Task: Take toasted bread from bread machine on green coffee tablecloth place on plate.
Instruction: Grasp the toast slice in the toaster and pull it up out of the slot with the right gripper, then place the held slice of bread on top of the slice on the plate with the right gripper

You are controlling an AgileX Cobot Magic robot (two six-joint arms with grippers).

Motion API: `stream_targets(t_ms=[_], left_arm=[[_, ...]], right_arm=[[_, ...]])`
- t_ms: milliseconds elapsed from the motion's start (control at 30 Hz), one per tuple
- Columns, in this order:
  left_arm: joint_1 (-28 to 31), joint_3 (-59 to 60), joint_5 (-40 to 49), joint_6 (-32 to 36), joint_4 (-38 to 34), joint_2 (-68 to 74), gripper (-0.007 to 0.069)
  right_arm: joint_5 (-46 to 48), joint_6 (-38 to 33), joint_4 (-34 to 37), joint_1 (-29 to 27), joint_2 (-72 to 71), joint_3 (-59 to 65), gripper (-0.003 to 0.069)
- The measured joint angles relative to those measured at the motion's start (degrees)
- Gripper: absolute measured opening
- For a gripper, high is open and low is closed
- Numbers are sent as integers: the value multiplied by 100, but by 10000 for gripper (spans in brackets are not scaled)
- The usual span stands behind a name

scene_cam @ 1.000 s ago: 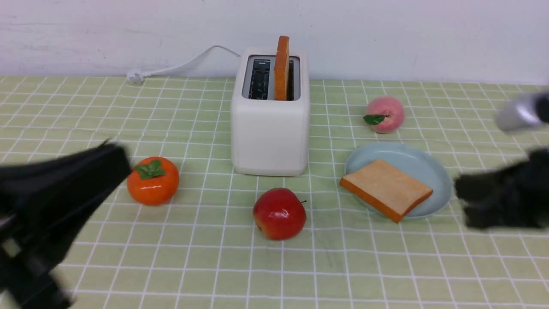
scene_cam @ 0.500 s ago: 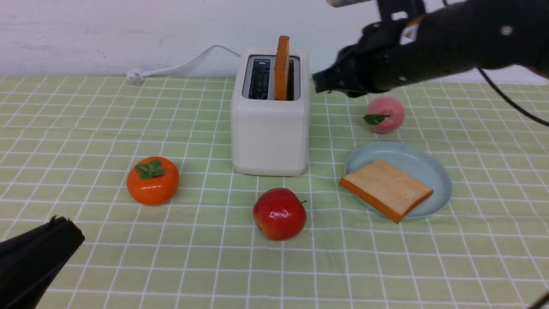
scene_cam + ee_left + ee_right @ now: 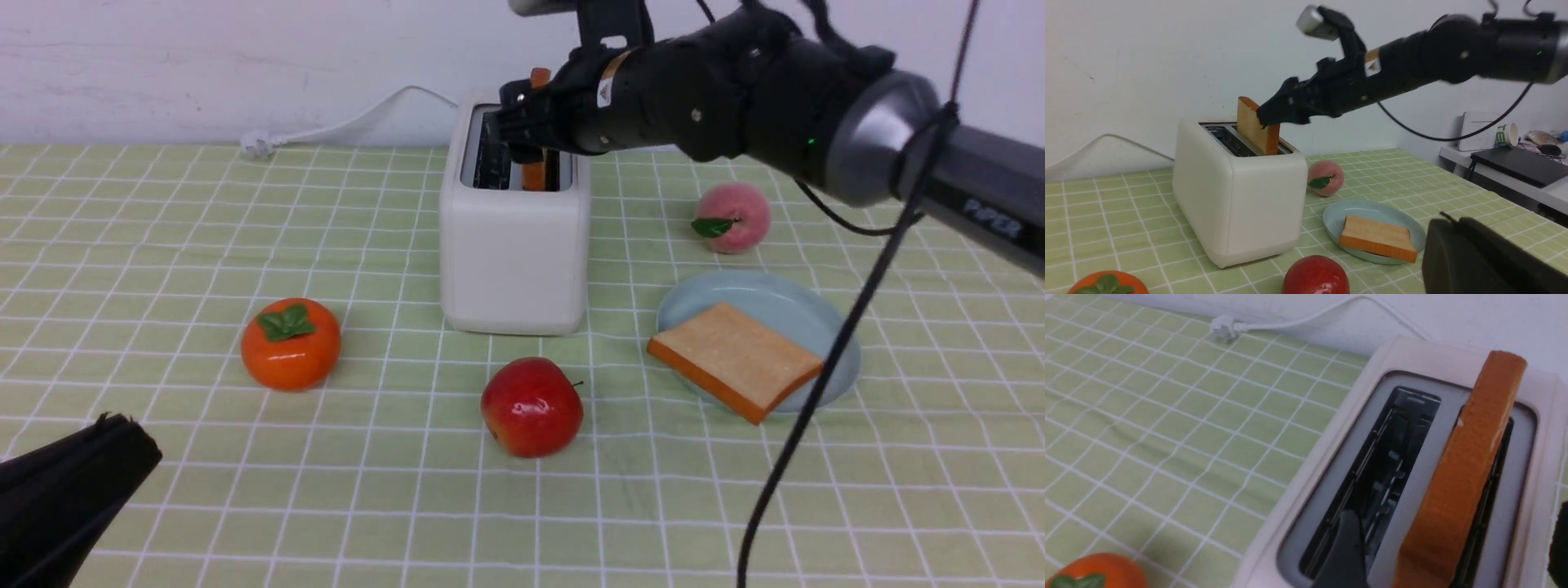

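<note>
Front view: right gripper [image 3: 522, 135] low over the top of the bread machine [image 3: 514, 261], spread wide to either side of the upright toast slice [image 3: 535, 175] standing in the slot on the robot's right. Right wrist view: one dark finger [image 3: 1343, 551] above the empty slot and apart from the crust, the other only just in frame beyond the slice. Flat toast slice [image 3: 735, 359] lying on the pale blue-green plate [image 3: 775, 298], one corner out past the rim, right of the bread machine. Left gripper [image 3: 73, 482] high above the table at the near left, pressed together, holding nothing. All on the green checked tablecloth [image 3: 408, 506]: persimmon [image 3: 291, 343] to the left, red apple [image 3: 531, 406] in front, peach [image 3: 733, 217] behind the plate, white power cord [image 3: 351, 122] trailing along the back.
</note>
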Motion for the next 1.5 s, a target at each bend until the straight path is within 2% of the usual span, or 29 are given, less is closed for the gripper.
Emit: stream_targets(t_ms=[100, 167, 200, 233, 433, 467, 500, 667, 900, 1033, 1067, 1167, 1267, 1333, 1400, 1433, 1467, 1500], left_arm=[[0, 0, 5, 0, -29, 0, -13], [0, 0, 47, 0, -34, 0, -13], [0, 0, 47, 0, -34, 0, -13], [0, 0, 68, 0, -41, 0, -13], [0, 0, 89, 0, -40, 0, -13], [0, 0, 89, 0, -40, 0, -13], [0, 0, 89, 0, -40, 0, -13], [0, 0, 89, 0, -46, 0, -13], [0, 0, 89, 53, -46, 0, -13], [0, 0, 89, 247, -46, 0, -13], [0, 0, 89, 276, -46, 0, -13], [0, 0, 89, 287, -68, 0, -13], [0, 0, 83, 299, -138, 0, -13], [0, 0, 83, 299, -205, 0, -13], [0, 0, 83, 299, -260, 0, -13], [0, 0, 83, 299, -268, 0, -13], [0, 0, 83, 299, -291, 0, -13], [0, 0, 83, 299, -312, 0, -13]], right_arm=[[-25, 434, -694, 0, 295, -166, 522], [-48, 879, -1129, 0, 428, -220, 444], [-48, 915, -1199, 0, 436, -228, 437], [-57, 1210, -1419, 0, 470, -227, 376], [-368, 1817, -1793, 0, 470, -260, 165], [-368, 1817, -1796, 0, 470, -260, 160], [-439, 1872, -1812, 0, 470, -260, 125], [-468, 1906, -1764, 0, 306, -253, 123], [-392, 1860, -1509, 0, -834, -254, 123], [493, 1208, -1473, 4, -1843, -286, 123], [1003, 896, -1445, -13, -2145, -300, 123], [2465, 20, -1076, -219, -2625, -251, 123], [3342, -639, -338, -763, -2849, 200, 123], [3508, -1006, 270, -1151, -2902, 563, 123], [3490, -1537, 1209, -1650, -2907, 1160, 123], [3463, -1655, 1411, -1747, -2907, 1340, 123], [3295, -2178, 2285, -2097, -2861, 1738, 123], [3184, -2457, 2734, -2244, -2827, 1990, 123]])
